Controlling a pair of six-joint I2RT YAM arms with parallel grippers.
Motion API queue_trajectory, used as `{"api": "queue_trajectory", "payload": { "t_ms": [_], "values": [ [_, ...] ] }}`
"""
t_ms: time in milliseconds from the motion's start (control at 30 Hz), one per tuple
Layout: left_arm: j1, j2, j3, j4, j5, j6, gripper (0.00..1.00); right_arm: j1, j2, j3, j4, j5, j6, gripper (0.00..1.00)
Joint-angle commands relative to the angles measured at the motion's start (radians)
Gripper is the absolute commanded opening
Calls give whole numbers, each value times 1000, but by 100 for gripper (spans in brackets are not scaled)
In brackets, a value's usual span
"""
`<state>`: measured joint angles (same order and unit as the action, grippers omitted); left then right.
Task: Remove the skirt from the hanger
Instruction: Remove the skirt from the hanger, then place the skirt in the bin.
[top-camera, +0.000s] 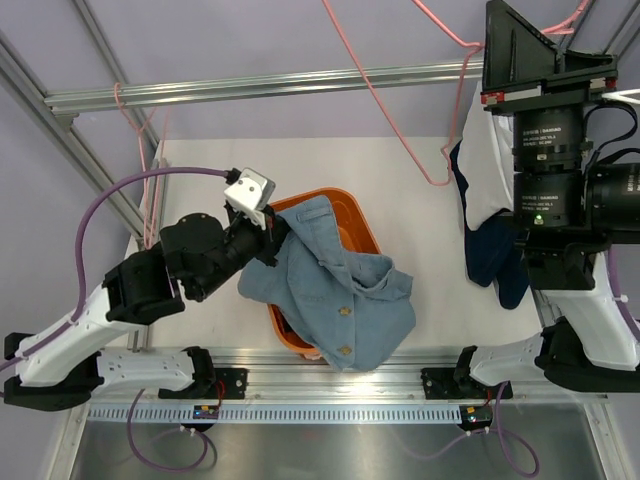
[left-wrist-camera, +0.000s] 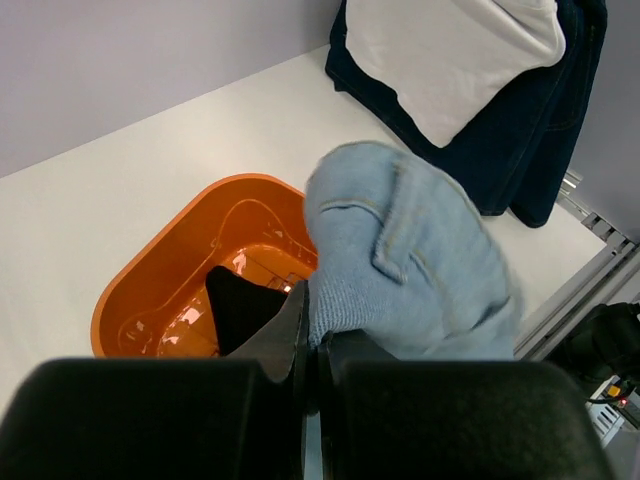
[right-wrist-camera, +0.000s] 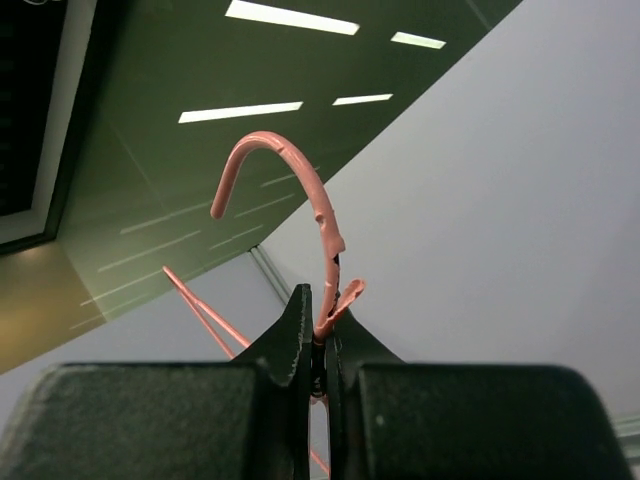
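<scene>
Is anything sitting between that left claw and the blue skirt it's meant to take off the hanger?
Nothing visible: the left end effector is already shut on the skirt, draped over the orange tub. The right end effector pinches the pink hanger, away from the skirt.

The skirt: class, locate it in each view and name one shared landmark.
Top external: skirt at centre, over the orange tub.
Left wrist: skirt centre-right, gripped by the left pincer.
Right wrist: not in it.
Landmark: the orange tub, in top and left wrist views.
</scene>
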<state>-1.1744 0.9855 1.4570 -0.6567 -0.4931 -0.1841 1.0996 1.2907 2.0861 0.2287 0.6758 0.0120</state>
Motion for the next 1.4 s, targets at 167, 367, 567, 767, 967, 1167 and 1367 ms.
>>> {"api": "queue_trajectory", "payload": {
  "t_ms": [167,367,567,767,967,1167,1367],
  "values": [
    [4,-1,259,51,-120,89,0,-21,32,80,29,-102,-63,0],
    [4,143,613,19,-127,265,0,-21,-93,-43,20,-72,-92,0],
    [4,257,758,68,-113,377,0,-21,-186,-138,-8,-41,-124,0],
    [5,297,709,98,-68,357,0,-20,-248,-210,-6,-27,-147,0],
    [22,335,733,121,-4,376,0,-21,-278,-245,-19,-18,-168,0],
    [38,397,838,104,30,428,0,-21,-297,-250,-29,-16,-175,0],
    [59,369,733,155,77,391,0,-21,-317,-258,-29,-4,-201,0]
  ]
}}
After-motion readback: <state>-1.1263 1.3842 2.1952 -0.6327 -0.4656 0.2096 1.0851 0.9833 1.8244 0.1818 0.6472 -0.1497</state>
